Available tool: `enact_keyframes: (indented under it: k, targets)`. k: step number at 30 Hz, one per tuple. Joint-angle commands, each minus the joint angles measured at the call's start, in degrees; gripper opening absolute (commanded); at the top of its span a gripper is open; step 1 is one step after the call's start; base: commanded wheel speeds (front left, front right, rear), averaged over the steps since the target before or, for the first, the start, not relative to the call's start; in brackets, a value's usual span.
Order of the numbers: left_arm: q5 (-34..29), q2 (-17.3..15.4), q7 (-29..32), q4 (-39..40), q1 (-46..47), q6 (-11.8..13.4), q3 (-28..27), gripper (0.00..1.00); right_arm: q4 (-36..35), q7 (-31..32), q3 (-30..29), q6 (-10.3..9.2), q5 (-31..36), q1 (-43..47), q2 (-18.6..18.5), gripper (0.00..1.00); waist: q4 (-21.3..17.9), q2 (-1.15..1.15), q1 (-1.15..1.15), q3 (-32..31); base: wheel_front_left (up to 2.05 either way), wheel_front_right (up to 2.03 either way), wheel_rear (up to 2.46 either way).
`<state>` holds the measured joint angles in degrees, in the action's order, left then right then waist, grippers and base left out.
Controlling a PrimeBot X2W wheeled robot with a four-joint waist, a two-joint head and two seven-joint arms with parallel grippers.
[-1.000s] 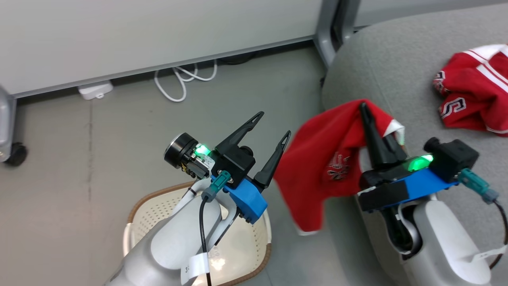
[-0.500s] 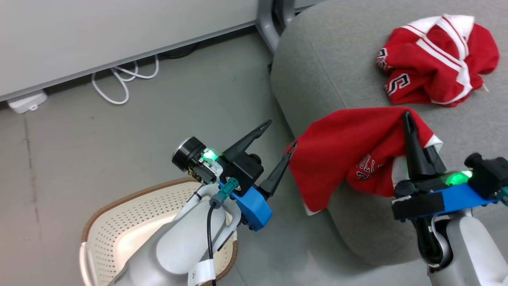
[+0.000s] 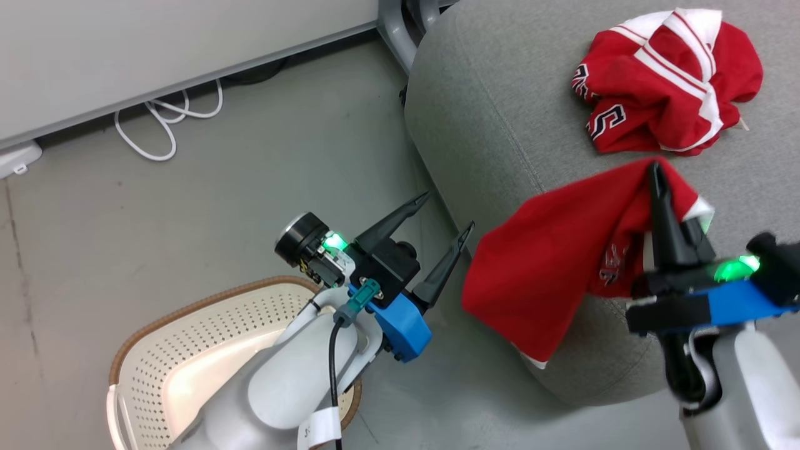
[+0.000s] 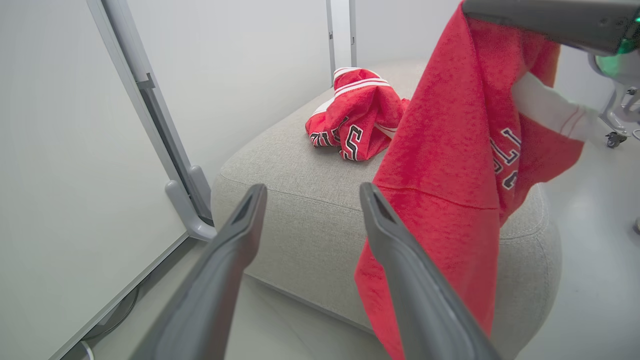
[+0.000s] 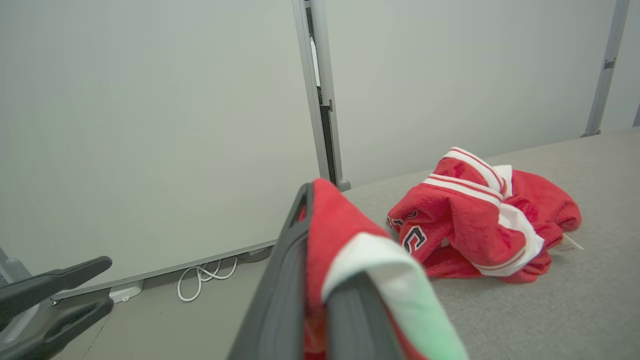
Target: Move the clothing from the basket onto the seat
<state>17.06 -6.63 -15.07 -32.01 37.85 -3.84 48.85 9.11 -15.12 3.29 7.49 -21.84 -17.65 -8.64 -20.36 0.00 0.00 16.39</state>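
My right gripper (image 3: 664,190) is shut on a red garment (image 3: 550,262) that hangs off the front left corner of the grey seat (image 3: 500,112), with its hem below the cushion's edge. From the right wrist, red fabric with a white band (image 5: 345,235) wraps the fingers. A second red garment (image 3: 662,87) with white stripes lies crumpled farther back on the seat. My left gripper (image 3: 449,210) is open and holds nothing, just left of the hanging garment (image 4: 450,175). The cream basket (image 3: 187,350) stands on the floor below, partly covered by my left forearm.
A white cable (image 3: 162,119) loops on the grey floor along the pale wall panel, beside a white adapter (image 3: 15,159). A grey metal post foot (image 3: 394,25) stands by the seat's back left corner. Bare floor lies between basket and seat.
The camera has swung right. My right gripper has carried the red garment farther over the seat, toward the crumpled one. The left gripper stays open beside it.
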Motion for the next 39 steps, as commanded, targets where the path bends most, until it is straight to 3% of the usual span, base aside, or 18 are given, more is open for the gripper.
enact_keyframes:
  k: [1,7,12,18,19,24,27,32,39]
  targets:
    - [-0.3,-0.5,-0.2,0.2,1.0,0.2,-0.3,1.0,-0.7,0.0,0.0,0.01,0.5,-2.5,-0.5,0.0,0.5,0.0,0.0,0.8,0.0,0.0,0.0]
    - [-1.3,-1.6,0.2,1.0,4.0,0.3,-0.2,1.0,-2.3,0.0,-1.9,0.01,1.1,-13.3,-2.5,0.0,1.9,0.0,0.0,5.9,0.0,0.0,0.0]
    - [-2.6,-2.4,1.4,2.3,7.5,-0.1,0.4,1.0,-3.9,0.0,-8.5,0.01,2.0,-23.7,-6.2,0.0,3.7,0.0,0.0,11.8,0.0,0.0,0.0]
    - [-3.7,-3.1,2.2,3.9,10.8,0.0,0.8,1.0,-2.9,0.0,-18.6,0.01,2.8,-34.2,-13.9,0.0,6.0,0.0,0.0,17.8,0.0,0.0,0.0]
    - [-3.7,-3.1,2.2,3.9,10.8,0.0,0.8,1.0,-2.9,0.0,-18.6,0.01,2.8,-34.2,-13.9,0.0,6.0,0.0,0.0,17.8,0.0,0.0,0.0]
    - [-4.3,-3.6,2.6,5.0,12.5,0.3,1.0,1.0,2.4,0.0,-24.1,0.01,4.2,-38.3,-21.9,0.0,6.6,0.0,0.0,21.6,0.0,0.0,0.0]
    - [-4.5,-3.9,2.8,5.6,13.2,0.3,1.1,1.0,6.1,0.0,-25.7,0.01,5.3,-38.1,-24.8,0.0,6.8,0.0,0.0,23.4,0.0,0.0,0.0]
    - [-4.9,-4.6,3.2,6.6,13.9,0.5,1.4,1.0,11.5,0.0,-25.8,0.01,7.6,-34.3,-24.3,0.0,6.3,0.0,0.0,25.1,0.0,0.0,0.0]
    - [-4.9,-4.9,3.8,8.0,14.3,0.7,2.0,1.0,20.9,0.0,-24.2,0.01,10.4,-29.2,-20.1,0.0,6.3,0.0,0.0,26.0,0.0,0.0,0.0]
